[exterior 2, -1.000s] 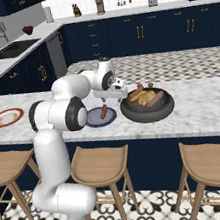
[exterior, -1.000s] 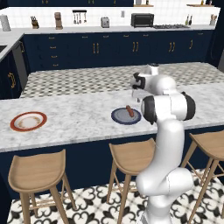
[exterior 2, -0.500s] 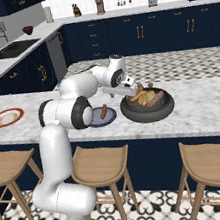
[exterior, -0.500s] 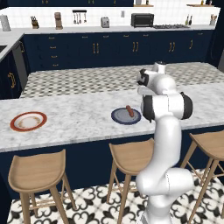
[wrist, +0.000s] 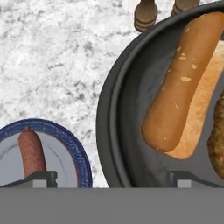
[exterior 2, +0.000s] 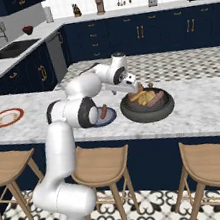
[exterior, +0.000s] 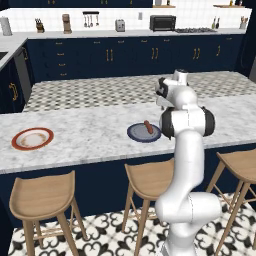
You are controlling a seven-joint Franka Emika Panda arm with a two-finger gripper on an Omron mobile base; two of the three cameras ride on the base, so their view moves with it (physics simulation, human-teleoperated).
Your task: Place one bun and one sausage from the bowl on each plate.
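The left base view looks from behind and to the left of the arm, forward and down across the marble bench [exterior: 90, 132] toward the back kitchen wall, from some way off, with the stools in the foreground. The right base view looks the same way from behind and to the right. Both share the bench's near edge, the blue plate [exterior: 142, 133] with its sausage [exterior: 148, 127], and the red-rimmed plate [exterior: 32, 138] toward the bench's left end. The hand view looks straight down from close above, taking in the rim of the black bowl [wrist: 107, 118], a bun [wrist: 183, 83] inside it, and the blue plate beside it.
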